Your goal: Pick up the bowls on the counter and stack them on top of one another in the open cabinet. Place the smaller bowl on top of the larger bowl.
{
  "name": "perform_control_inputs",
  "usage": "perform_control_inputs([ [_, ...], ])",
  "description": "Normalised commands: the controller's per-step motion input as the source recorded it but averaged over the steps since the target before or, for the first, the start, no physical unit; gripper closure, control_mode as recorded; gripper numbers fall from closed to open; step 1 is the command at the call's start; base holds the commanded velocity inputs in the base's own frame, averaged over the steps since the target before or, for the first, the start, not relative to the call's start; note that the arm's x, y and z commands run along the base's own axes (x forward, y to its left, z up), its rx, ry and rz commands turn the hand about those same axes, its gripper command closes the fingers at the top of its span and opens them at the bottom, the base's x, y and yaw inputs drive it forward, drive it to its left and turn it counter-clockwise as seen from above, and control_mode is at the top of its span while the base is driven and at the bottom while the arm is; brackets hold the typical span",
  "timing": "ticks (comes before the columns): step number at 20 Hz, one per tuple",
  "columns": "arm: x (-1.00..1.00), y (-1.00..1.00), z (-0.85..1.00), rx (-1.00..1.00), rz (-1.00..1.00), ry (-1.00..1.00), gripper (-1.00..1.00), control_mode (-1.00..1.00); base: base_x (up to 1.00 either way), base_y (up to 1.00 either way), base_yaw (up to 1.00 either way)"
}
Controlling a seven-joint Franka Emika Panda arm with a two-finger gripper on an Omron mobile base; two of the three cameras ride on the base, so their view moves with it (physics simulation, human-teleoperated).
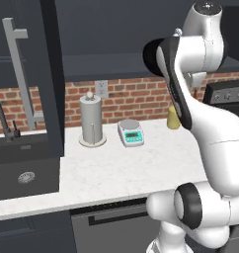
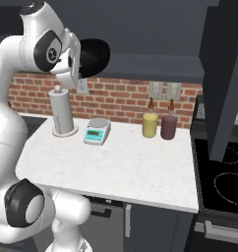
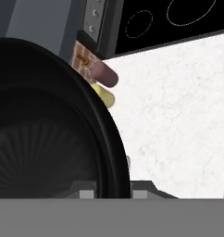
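Arm raised high, hand (image 2: pixel 81 59) clamped on a black bowl (image 2: pixel 94 56) rim

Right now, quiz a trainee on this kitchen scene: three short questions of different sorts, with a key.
1. True or false: the tool holds a black bowl lifted above the counter.
2. What stands between the paper-towel holder and the yellow bottle? A) kitchen scale B) kettle C) mug
3. Fill in: the wall behind the counter is red ____.

Key: 1 true; 2 A; 3 brick.
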Motion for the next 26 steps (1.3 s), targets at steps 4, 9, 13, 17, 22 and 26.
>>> perform_control_inputs([
  [4, 0.54, 0.00, 0.00, 0.00, 0.00, 0.04, 1.00, -1.00, 0.00, 0.00, 0.00],
  [9, 0.33, 0.00, 0.00, 0.00, 0.01, 0.02, 1.00, -1.00, 0.00, 0.00, 0.00],
  [13, 0.24, 0.00, 0.00, -0.04, 0.04, 0.08, 1.00, -1.00, 0.00, 0.00, 0.00],
  [17, 0.20, 0.00, -0.01, -0.06, 0.06, 0.06, 1.00, -1.00, 0.00, 0.00, 0.00],
  [22, 0.18, 0.00, 0.00, -0.05, 0.10, 0.00, 1.00, -1.00, 0.00, 0.00, 0.00],
  [26, 0.10, 0.00, 0.00, 0.00, 0.11, -0.02, 1.00, -1.00, 0.00, 0.00, 0.00],
])
